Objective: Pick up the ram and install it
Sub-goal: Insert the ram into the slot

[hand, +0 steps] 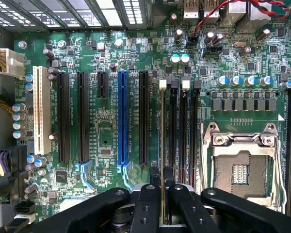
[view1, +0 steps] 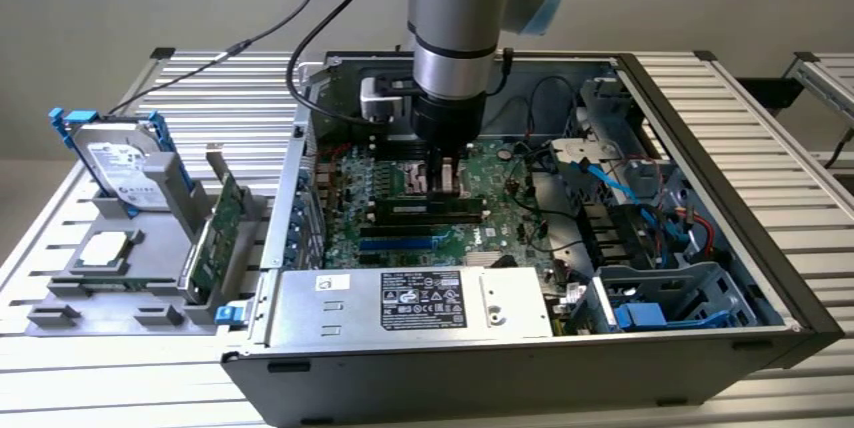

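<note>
In the wrist view the ram (hand: 163,145) appears edge-on as a thin pale line. It runs lengthwise over the black memory slots (hand: 183,131), in line with the slot nearest the long black expansion slots. My gripper (hand: 163,191) is shut on the ram's near end, with one black finger (hand: 145,204) on each side. The exterior view has the gripper (view1: 447,170) pointing straight down inside the open computer case (view1: 721,198), low over the motherboard (view1: 400,233) and right at its memory slots (view1: 427,210).
Beside the memory slots are the open CPU socket (hand: 242,165), a blue expansion slot (hand: 122,119) and a white slot (hand: 39,109). The power supply (view1: 414,300) and a drive cage (view1: 667,298) line the case's near side. On the exterior view's left, a rack holds a hard drive (view1: 120,163) and an expansion card (view1: 220,238).
</note>
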Controlling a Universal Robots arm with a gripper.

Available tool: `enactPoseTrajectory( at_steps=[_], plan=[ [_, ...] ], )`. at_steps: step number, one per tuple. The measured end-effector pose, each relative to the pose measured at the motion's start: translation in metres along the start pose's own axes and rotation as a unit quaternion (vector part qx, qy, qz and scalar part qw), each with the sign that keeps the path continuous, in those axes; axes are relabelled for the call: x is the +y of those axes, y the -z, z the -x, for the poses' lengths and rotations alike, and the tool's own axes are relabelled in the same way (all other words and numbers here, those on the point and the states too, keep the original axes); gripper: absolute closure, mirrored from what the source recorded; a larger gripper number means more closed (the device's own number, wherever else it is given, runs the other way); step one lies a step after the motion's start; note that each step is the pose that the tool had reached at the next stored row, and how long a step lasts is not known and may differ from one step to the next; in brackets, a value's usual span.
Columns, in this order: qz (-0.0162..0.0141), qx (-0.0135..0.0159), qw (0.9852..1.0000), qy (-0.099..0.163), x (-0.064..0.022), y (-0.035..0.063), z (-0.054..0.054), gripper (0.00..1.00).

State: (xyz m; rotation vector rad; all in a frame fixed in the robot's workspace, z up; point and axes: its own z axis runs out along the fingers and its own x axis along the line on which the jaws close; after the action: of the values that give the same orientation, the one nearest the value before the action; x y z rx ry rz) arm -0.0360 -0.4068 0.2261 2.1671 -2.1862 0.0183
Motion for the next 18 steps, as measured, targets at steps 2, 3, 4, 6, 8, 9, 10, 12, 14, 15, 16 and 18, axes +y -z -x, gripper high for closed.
enactPoseTrajectory(
  at_steps=[2,3,4,6,8,9,10,12,14,15,16,18],
  plan=[
    [-0.0008,0.0001,1.0000,0.000,0.0009,0.0001,0.0003,0.86],
    [-0.0010,0.0000,1.0000,0.000,0.0010,0.0000,0.0005,0.86],
    [-0.0013,0.0000,1.0000,0.000,0.0011,0.0001,0.0010,0.86],
    [-0.0021,0.0001,1.0000,0.000,0.0012,0.0002,0.0016,0.86],
    [-0.0024,0.0001,1.0000,0.000,0.0013,0.0001,0.0018,0.86],
    [-0.0025,0.0000,1.0000,0.000,0.0014,0.0001,0.0018,0.86],
    [-0.0025,0.0000,1.0000,0.000,0.0014,0.0000,0.0019,0.86],
    [-0.0026,0.0002,1.0000,0.001,0.0015,-0.0003,0.0020,0.86],
    [-0.0027,0.0004,1.0000,0.001,0.0016,-0.0010,0.0021,0.86],
    [-0.0027,0.0005,1.0000,0.001,0.0016,-0.0012,0.0021,0.86],
    [-0.0028,0.0005,1.0000,0.001,0.0016,-0.0014,0.0021,0.86],
    [-0.0028,0.0008,1.0000,0.001,0.0016,-0.0019,0.0023,0.86]
  ],
)
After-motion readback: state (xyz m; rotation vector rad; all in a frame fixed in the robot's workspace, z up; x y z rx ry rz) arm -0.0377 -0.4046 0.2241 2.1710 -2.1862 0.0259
